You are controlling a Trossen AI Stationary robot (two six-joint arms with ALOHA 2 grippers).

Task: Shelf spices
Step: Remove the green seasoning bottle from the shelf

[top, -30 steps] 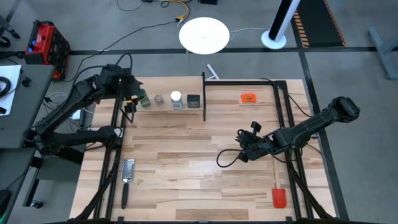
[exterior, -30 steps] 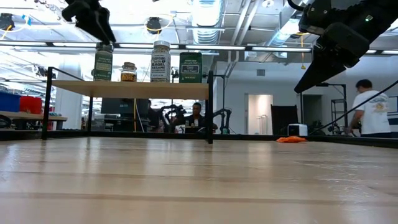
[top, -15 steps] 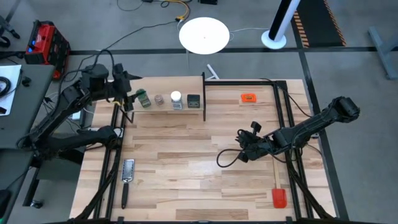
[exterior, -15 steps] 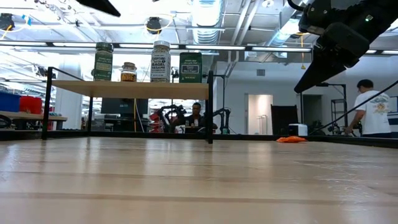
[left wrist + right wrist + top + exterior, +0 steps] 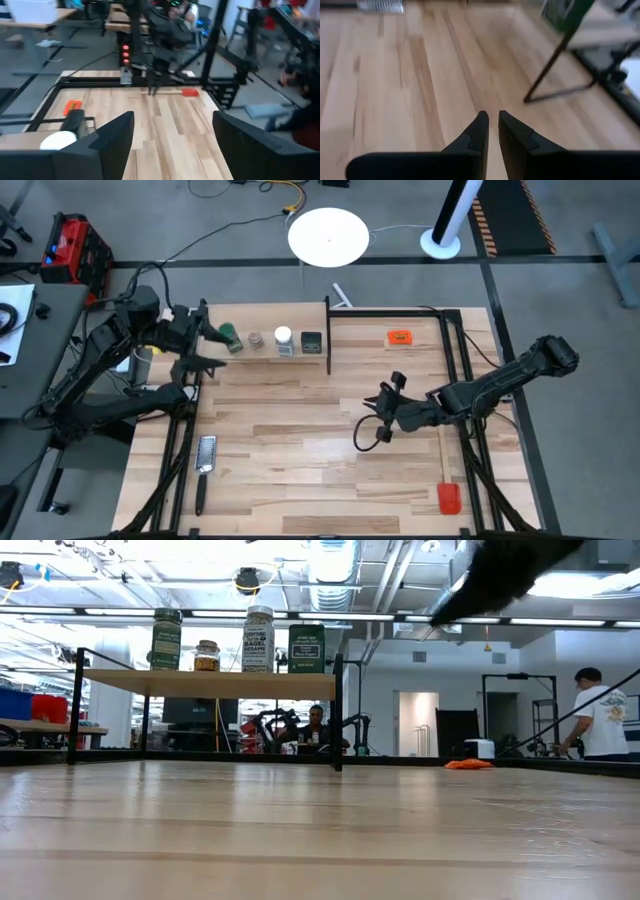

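All four spices (image 5: 270, 340) stand along the shelf (image 5: 300, 356); the left gripper (image 5: 200, 340) (wide open, empty) sits nearer, at its end.

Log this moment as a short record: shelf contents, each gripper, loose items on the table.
shelf: raised wooden plank on a black frame, at the table's far left
on shelf, left to right in the low view: green-lidded jar, brownish jar, white-lidded jar, black tin
left gripper: open, empty, beside the shelf's left end
right gripper: shut, empty, above mid-table
loose items: orange tag, red spatula, grater
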